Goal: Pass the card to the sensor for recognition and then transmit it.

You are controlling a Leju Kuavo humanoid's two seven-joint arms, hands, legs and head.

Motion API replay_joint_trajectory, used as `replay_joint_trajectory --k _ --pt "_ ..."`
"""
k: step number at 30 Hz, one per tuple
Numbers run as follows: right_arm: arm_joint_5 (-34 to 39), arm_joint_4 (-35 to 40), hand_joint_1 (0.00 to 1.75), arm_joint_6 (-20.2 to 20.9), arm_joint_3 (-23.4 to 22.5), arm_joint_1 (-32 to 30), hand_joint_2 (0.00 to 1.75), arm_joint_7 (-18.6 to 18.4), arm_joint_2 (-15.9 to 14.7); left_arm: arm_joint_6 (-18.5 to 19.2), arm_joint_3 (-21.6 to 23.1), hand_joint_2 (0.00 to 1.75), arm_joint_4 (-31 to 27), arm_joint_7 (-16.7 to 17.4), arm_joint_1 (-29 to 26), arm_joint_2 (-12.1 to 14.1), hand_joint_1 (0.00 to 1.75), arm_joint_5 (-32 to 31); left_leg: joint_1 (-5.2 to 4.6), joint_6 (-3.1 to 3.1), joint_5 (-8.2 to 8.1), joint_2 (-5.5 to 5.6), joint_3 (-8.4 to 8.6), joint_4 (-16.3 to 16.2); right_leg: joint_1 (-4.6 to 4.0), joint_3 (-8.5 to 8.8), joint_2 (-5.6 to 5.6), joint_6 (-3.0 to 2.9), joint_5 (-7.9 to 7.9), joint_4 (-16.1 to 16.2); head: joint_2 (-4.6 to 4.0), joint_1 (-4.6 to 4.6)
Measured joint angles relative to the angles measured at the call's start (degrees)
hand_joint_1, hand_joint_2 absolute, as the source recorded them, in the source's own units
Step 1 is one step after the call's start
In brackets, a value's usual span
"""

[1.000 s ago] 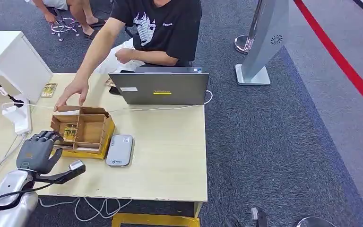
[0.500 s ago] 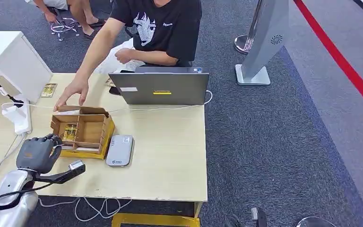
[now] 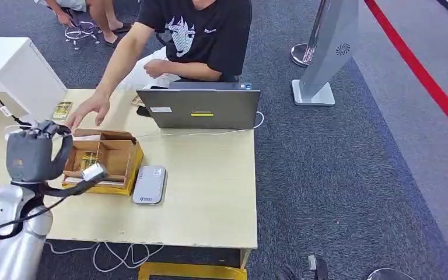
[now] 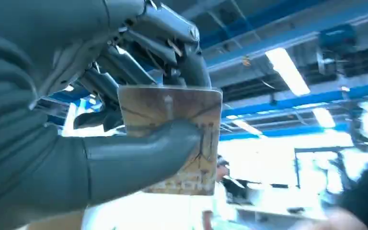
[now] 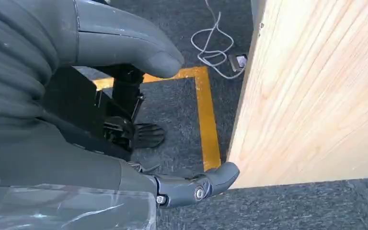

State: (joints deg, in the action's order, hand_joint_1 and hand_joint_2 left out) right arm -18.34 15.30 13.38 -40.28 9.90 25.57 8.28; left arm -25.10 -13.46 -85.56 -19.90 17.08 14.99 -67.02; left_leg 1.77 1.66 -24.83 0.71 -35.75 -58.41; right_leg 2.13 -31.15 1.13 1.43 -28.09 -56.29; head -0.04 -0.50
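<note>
My left hand [image 3: 32,156] is raised above the table's left side, near the cardboard box [image 3: 112,156]. In the left wrist view its thumb presses a brown patterned card [image 4: 196,175] against the fingers [image 4: 172,33], so the card is held upright. The box has several compartments with more cards inside. To the right of the box a grey card sensor [image 3: 149,184] lies flat on the table [image 3: 210,192]. My right hand [image 5: 76,96] hangs beside the table's wooden edge [image 5: 316,96], fingers apart and holding nothing.
A person sits behind the table and rests a hand [image 3: 87,109] at the box's far edge. An open laptop [image 3: 199,108] stands at the back, a white case [image 3: 20,70] at the left, with a loose card [image 3: 61,109] beside it. Cables hang off the front edge.
My left hand has risen from the box's near side to well above the table, bringing the card with it. The view has shifted slightly.
</note>
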Motion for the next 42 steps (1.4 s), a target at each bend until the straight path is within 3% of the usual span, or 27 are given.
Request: replay_joint_trajectory --k 5,24,25,26,39,42 --pt "-0.1 0.0 0.00 0.1 0.0 0.0 1.75 -0.1 -0.1 1.4 -1.7 1.75 -5.2 -0.3 4.0 -0.4 1.75 -0.5 0.02 0.02 0.02 0.00 0.05 0.0 -0.02 0.00 0.00 0.00 0.01 0.0 0.00 -0.09" --pt "0.0 0.0 0.00 0.1 0.0 0.0 1.75 0.0 -0.1 0.5 -2.6 1.75 -5.7 -0.4 4.2 -1.7 1.75 -2.3 0.01 0.02 0.01 -0.01 0.03 0.0 -0.02 -0.02 0.02 -0.02 -0.02 0.0 0.00 -0.09" --pt "0.1 0.0 0.00 0.1 0.0 0.0 1.75 0.0 -0.1 0.5 -2.6 1.75 -5.7 -0.4 4.2 -1.7 0.72 -2.4 0.01 0.02 0.01 -0.01 0.03 0.0 -0.02 -0.02 0.03 -0.02 -0.02 0.0 -0.02 -0.09" --pt "0.1 0.0 0.00 0.1 0.0 0.0 1.75 0.0 -0.1 0.5 -2.6 1.75 -5.7 -0.3 4.2 -1.7 0.00 -2.5 0.01 0.02 0.01 -0.01 0.02 0.0 -0.02 -0.03 0.04 -0.01 -0.02 0.0 0.00 -0.09" --pt "0.2 0.0 0.00 0.1 0.0 -0.1 1.75 0.1 -0.1 0.4 -2.8 1.75 -5.6 0.6 4.1 -2.3 0.00 -1.8 0.01 0.02 0.01 0.00 0.00 0.0 -0.02 -0.02 0.03 -0.01 -0.03 0.0 0.00 -0.11" --pt "0.3 0.0 0.00 0.0 0.0 -0.1 1.75 0.1 -0.1 -1.4 -3.2 1.75 -6.2 -2.4 3.1 -2.6 0.00 1.7 0.00 0.02 0.01 -0.02 0.00 0.0 -0.01 -0.01 0.06 -0.01 -0.03 0.0 0.00 -0.11"
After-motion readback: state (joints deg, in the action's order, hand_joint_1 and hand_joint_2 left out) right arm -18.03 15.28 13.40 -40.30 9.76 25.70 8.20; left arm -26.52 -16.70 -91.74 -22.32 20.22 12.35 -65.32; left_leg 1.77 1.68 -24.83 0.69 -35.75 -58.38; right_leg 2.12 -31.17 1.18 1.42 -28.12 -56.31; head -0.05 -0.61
